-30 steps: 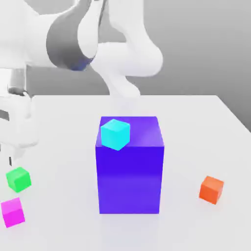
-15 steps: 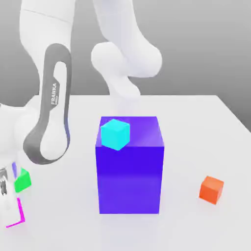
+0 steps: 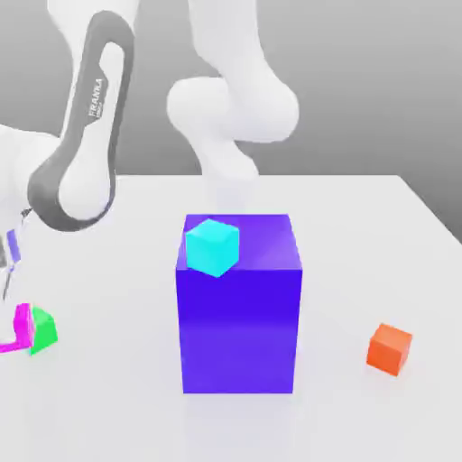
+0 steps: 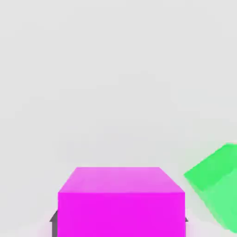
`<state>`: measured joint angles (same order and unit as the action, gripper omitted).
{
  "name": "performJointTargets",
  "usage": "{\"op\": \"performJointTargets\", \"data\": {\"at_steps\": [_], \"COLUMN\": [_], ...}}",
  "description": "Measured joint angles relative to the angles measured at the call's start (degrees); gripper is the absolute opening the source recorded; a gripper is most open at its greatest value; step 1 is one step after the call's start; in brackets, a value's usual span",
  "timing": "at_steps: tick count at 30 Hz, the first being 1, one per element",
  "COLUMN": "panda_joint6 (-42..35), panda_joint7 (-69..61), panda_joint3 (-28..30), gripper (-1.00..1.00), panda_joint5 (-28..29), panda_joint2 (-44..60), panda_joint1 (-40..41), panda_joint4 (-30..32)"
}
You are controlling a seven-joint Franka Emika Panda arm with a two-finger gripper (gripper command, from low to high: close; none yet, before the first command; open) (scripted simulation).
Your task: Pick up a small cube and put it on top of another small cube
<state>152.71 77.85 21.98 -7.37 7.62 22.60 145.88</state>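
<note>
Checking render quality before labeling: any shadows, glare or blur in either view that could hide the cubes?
Exterior view: soft, even light, faint shadows, no glare; the orange cube and cyan cube look crisp. Hand view: the magenta cube is sharp, the green cube pale and washed out.

The arm (image 3: 230,99) is glossy white, built of thick rounded tube segments that swell into bulbous joints. One link (image 3: 81,135) at about ten o'clock in the exterior view carries a dark grey oval band along its side, with the word FRANKA in small white capitals set lengthwise on it. A small violet-blue patch shows on the white housing by nine o'clock.
</note>
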Motion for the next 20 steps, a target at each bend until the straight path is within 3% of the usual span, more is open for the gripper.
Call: {"op": "performJointTargets", "data": {"at_steps": [4, 9, 10, 16, 20], "panda_joint6": [-0.9, 6.5, 8.2, 9.1, 4.2], "panda_joint7": [12.1, 8.4, 6.9, 6.2, 10.9], "panda_joint3": [2.5, -0.6, -2.1, -2.9, -0.4], "gripper": [-1.00, -1.00, 1.00, 1.00, 1.00], "panda_joint5": [5.9, -1.9, -4.0, -4.9, 1.5], "panda_joint2": [-6.3, 1.2, 3.2, 4.2, -1.6], "panda_joint1": [4.5, 6.1, 7.1, 7.7, 6.5], "panda_joint4": [4.7, 5.3, 5.1, 5.0, 5.5]}}
